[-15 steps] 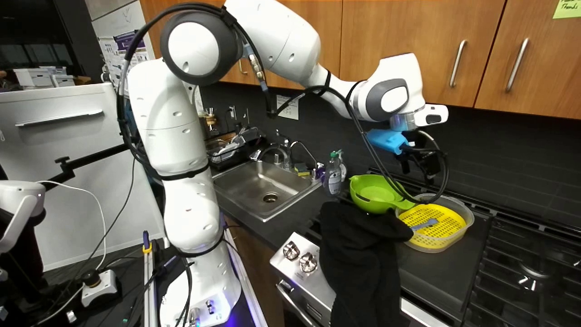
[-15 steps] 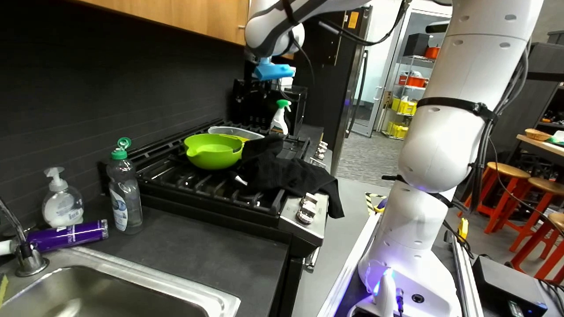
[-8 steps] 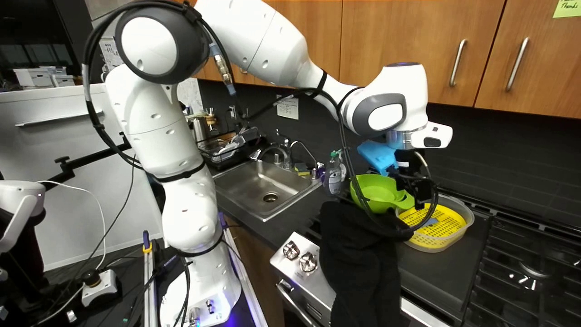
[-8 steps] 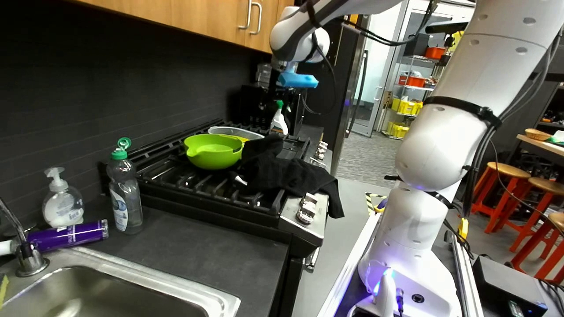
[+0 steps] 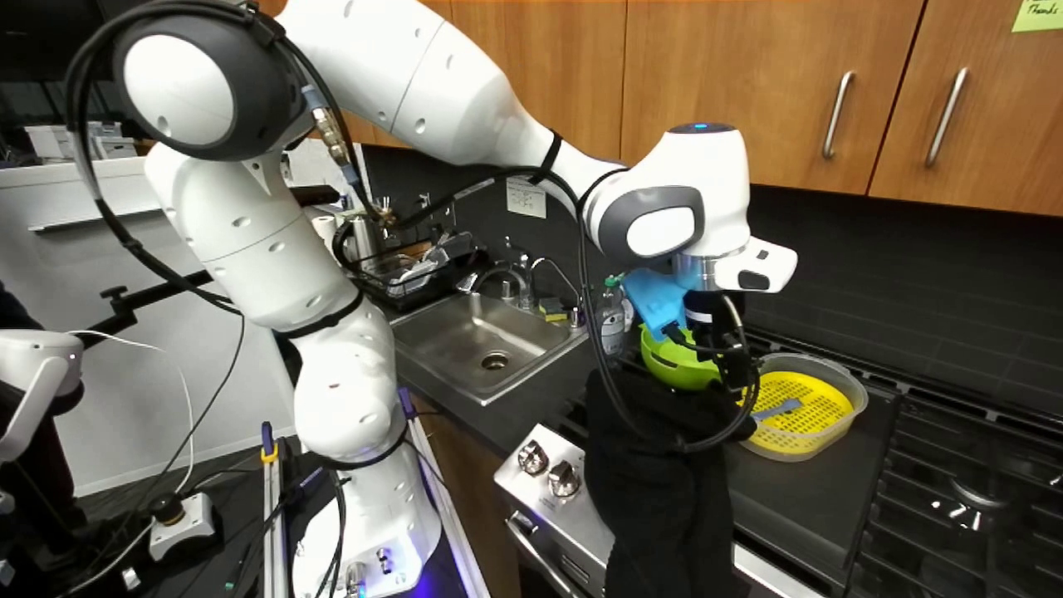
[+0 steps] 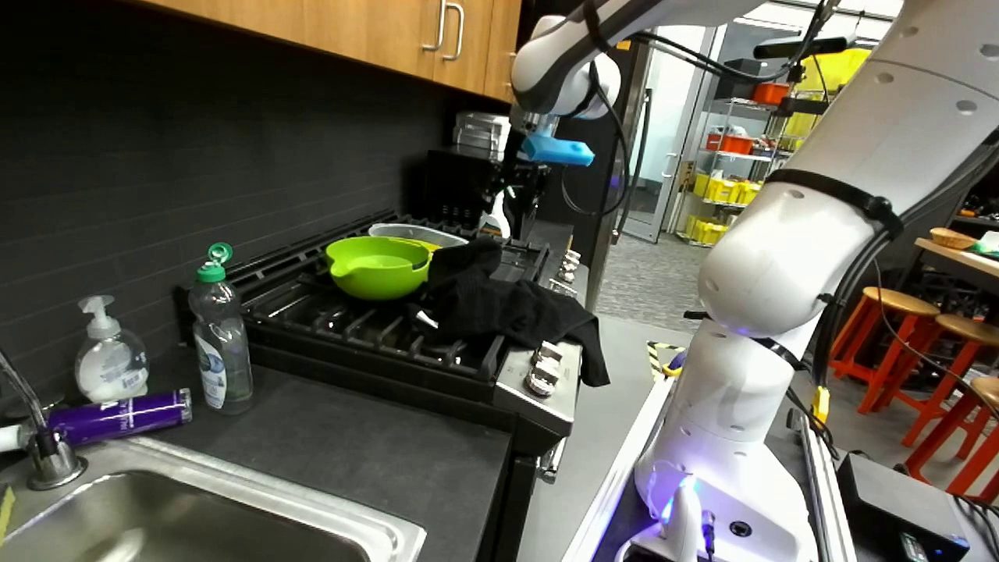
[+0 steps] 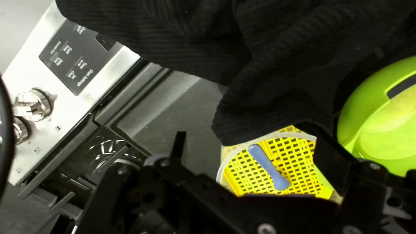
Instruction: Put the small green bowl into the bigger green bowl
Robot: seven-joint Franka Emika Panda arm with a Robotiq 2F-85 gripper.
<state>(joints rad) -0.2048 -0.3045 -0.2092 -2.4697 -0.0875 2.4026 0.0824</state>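
The bigger green bowl [image 5: 671, 365] stands on the stove, partly hidden by the arm in that exterior view. It also shows in an exterior view [image 6: 379, 269] and at the right edge of the wrist view [image 7: 364, 104], with a dark slot near its rim. A paler round area shows inside it; I cannot tell whether that is the small green bowl or its own floor. No separate small green bowl is visible. My gripper [image 7: 250, 139] is open and empty, fingers wide apart, above and beside the bowl. It points down [image 5: 735, 378].
A clear container [image 5: 839, 374] with a yellow perforated basket [image 7: 292, 156] and a blue utensil [image 7: 268, 167] lies below the gripper. A black cloth [image 5: 656, 490] drapes over the stove front. Stove grates [image 6: 343, 320], a soap bottle [image 6: 222, 343], a sink [image 5: 473, 332] and cabinets [image 5: 747, 75] surround.
My gripper has moved down and back towards the robot base, now close over the area between the bowl and the container. The bowl, container and cloth have not moved.
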